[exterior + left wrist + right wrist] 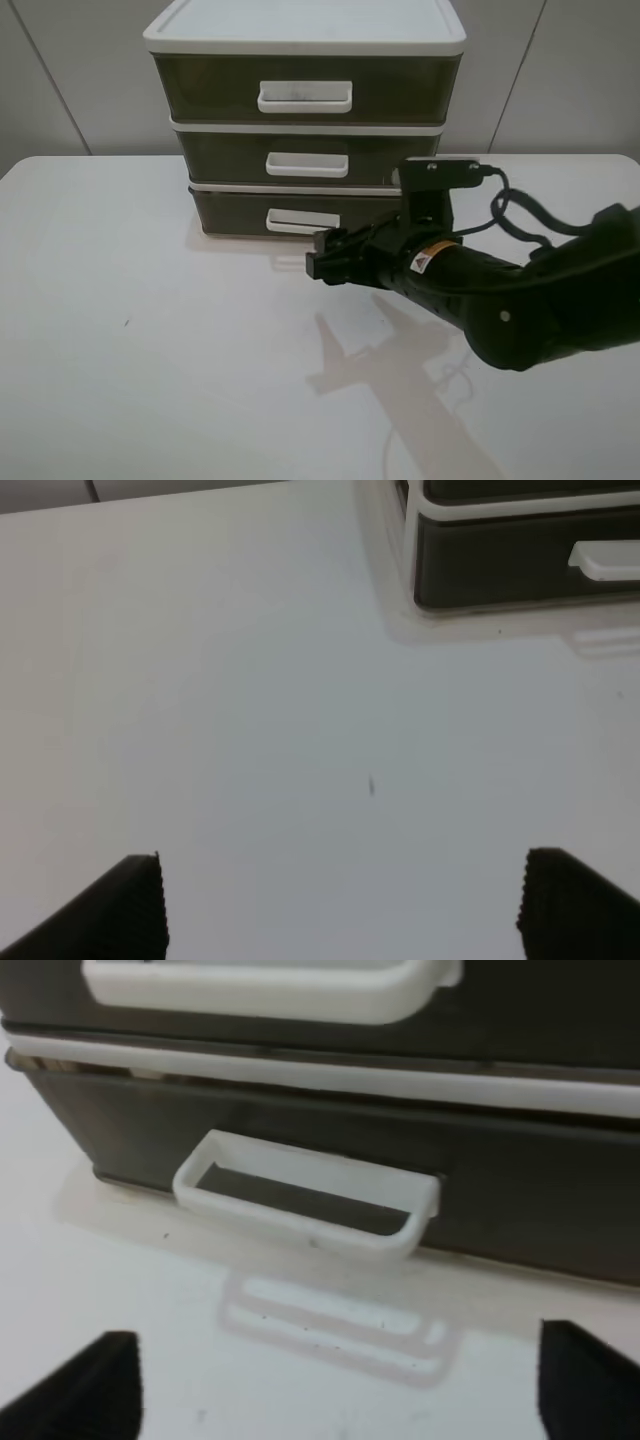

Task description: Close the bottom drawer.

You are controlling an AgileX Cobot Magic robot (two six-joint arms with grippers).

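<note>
The bottom drawer (235, 211) sits lowest in the white-framed unit (300, 30), with bare table (150, 330) open before it, the right gripper (317, 255) lying low and spread wide just before its handle (305, 1200), the left gripper (340, 910) likewise released, well apart from the unit.

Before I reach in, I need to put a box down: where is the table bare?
The table is bare across its left half, from beside the drawer unit to the front edge. Crowded on the right: the right arm and its cable fill the space before the bottom drawer, the right gripper near its handle.
</note>
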